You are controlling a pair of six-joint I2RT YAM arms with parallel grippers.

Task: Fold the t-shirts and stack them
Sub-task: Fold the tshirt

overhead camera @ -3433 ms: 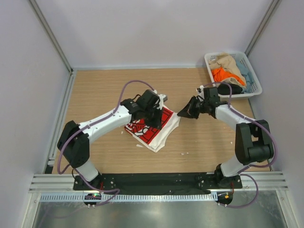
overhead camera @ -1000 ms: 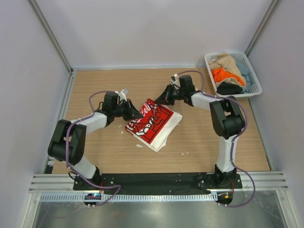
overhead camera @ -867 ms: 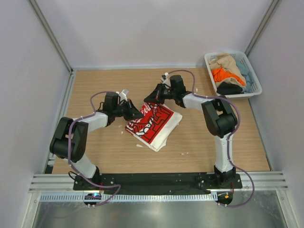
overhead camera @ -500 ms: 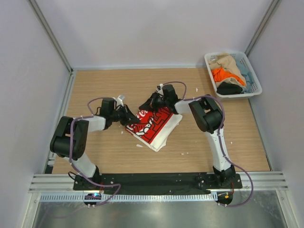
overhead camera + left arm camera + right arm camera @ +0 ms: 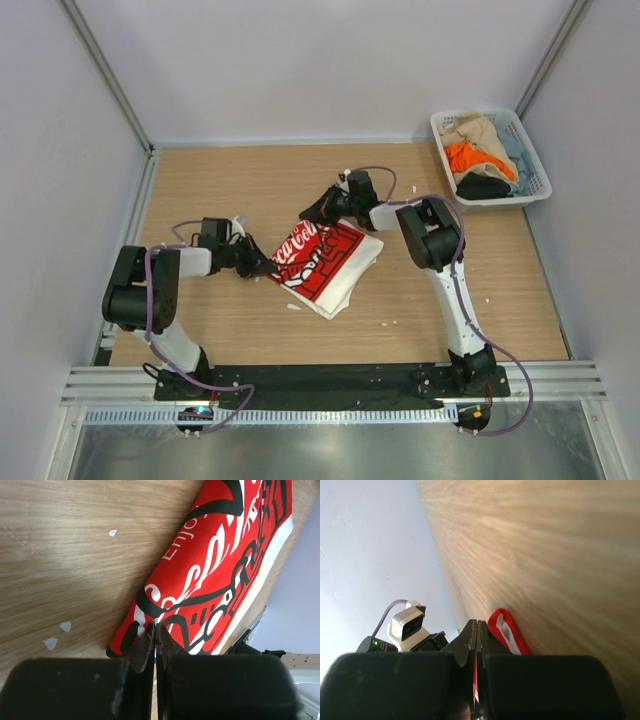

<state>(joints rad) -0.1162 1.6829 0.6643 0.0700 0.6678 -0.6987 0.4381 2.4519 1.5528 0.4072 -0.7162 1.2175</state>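
The left pincer (image 5: pixel 264 268) is pinched tight on one corner of the white t-shirt (image 5: pixel 325 262), and the red print fans out ahead of its fingertips. The right pincer (image 5: pixel 308 212) is also closed, with a sliver of red cloth caught between its fingers. The other t-shirts (image 5: pixel 478 150) sit heaped in a basket (image 5: pixel 536 168) well behind it.

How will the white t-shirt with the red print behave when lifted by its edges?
Probably floppy: the white cloth t-shirt with the red print lies in soft folded layers, so it should sag between the left gripper and right gripper. Likely light, since its thin edge curls up. The folds may fall open.
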